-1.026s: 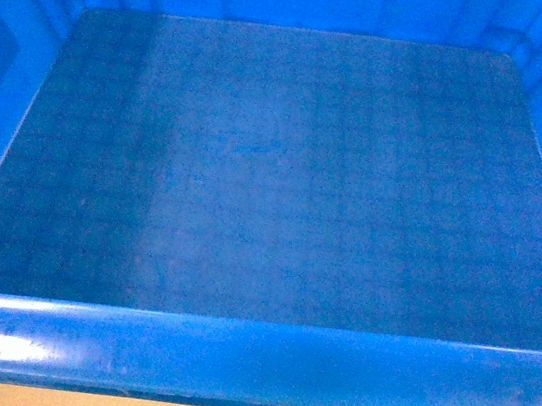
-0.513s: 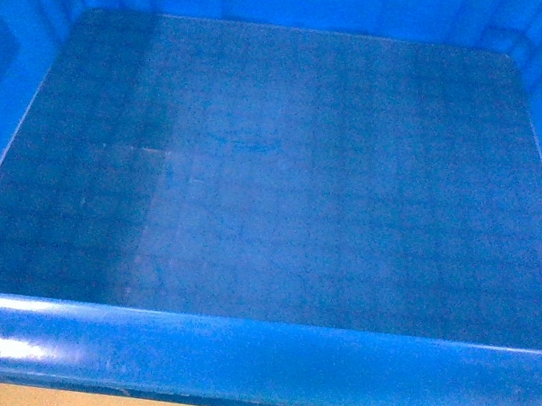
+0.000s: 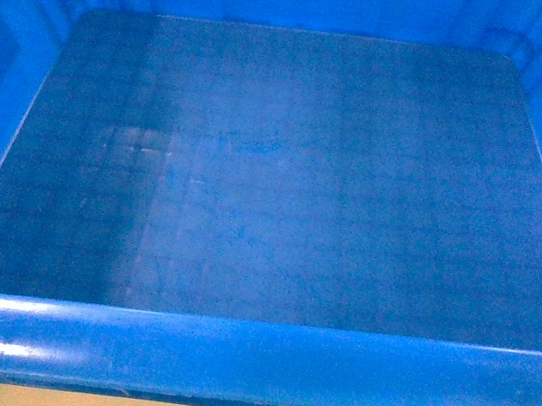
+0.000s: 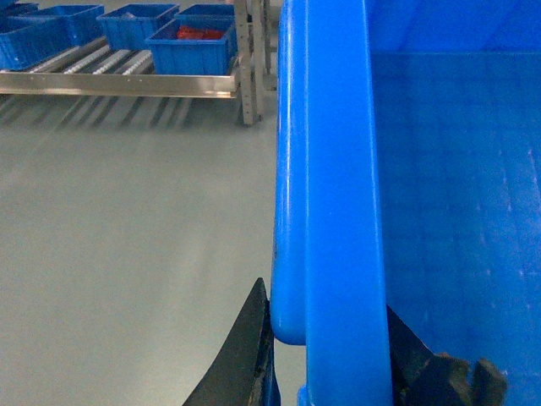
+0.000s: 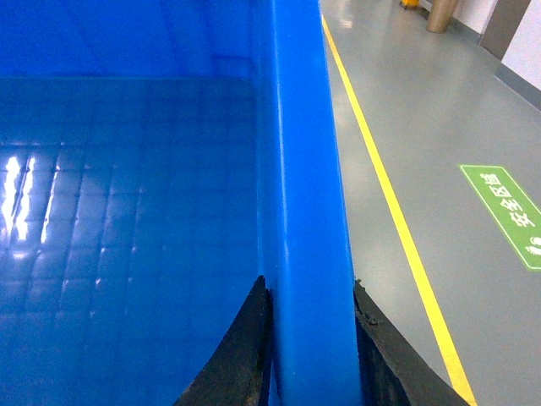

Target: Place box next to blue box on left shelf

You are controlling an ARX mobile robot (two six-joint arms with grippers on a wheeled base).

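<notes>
Your left claw (image 4: 325, 355) pinches the box (image 3: 248, 366) by its left rim; your right claw (image 5: 308, 338) pinches the right rim. The box fills your head view, while the left shelf (image 4: 118, 83) stands well apart across the floor (image 4: 127, 228).

Glossy grey floor (image 4: 127, 220), yellow line (image 5: 389, 203) beside a green floor sign (image 5: 507, 211), small blue bins (image 4: 190, 46) on a metal-framed rack (image 4: 118, 83) at the far edge
</notes>
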